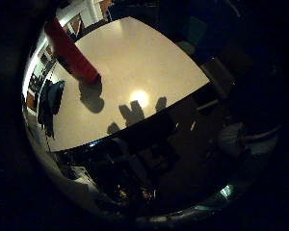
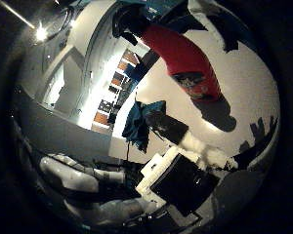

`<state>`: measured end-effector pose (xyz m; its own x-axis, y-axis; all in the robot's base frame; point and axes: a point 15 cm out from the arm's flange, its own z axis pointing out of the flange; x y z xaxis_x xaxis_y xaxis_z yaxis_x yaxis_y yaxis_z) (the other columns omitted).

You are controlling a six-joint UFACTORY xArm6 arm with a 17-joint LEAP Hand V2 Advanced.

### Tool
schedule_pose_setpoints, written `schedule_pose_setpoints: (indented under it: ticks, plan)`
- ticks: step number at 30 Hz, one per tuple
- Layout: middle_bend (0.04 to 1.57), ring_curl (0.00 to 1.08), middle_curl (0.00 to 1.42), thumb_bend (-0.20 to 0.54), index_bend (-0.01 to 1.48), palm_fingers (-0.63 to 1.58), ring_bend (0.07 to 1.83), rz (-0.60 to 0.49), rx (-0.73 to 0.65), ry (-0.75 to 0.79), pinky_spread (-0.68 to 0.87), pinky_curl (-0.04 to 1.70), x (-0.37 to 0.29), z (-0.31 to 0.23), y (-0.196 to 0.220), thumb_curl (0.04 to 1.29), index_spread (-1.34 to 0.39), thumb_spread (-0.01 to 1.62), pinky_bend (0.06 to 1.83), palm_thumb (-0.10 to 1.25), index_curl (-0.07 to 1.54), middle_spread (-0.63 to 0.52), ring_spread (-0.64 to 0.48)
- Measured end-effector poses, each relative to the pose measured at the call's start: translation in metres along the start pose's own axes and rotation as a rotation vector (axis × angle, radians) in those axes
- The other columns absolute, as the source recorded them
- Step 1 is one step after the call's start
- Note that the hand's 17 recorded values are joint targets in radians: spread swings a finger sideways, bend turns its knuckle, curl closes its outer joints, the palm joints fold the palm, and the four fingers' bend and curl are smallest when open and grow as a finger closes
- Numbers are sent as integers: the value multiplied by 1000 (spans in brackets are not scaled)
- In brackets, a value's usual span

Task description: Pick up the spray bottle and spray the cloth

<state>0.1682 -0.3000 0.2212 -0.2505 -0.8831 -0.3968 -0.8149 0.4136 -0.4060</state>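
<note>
A red spray bottle (image 2: 185, 58) with a black spray head stands upright on the pale table (image 1: 144, 62), its shadow falling beside it. A dark teal cloth (image 2: 141, 122) lies crumpled near the table's edge, a short way from the bottle (image 1: 72, 53). My hand (image 2: 185, 180) hovers above the table, apart from both. One white and black finger (image 2: 205, 153) reaches out straight over the table toward the cloth. Nothing is held. Finger shadows fall on the table near its front edge.
The table's front edge (image 1: 149, 120) runs close under the palm, with dark floor and furniture below it. A white object (image 1: 236, 137) sits on the floor beyond the corner. Shelves (image 2: 110, 100) and a wall stand behind the cloth side.
</note>
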Motion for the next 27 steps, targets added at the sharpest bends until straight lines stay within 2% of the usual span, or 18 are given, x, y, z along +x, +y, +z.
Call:
schedule_pose_setpoints:
  ticks: [27]
  plan:
    - [194,379,452,-22,249,492,248,-9,2,4,340,289,-1,-2,-1,309,-365,1079,199,552,844,-43,19]
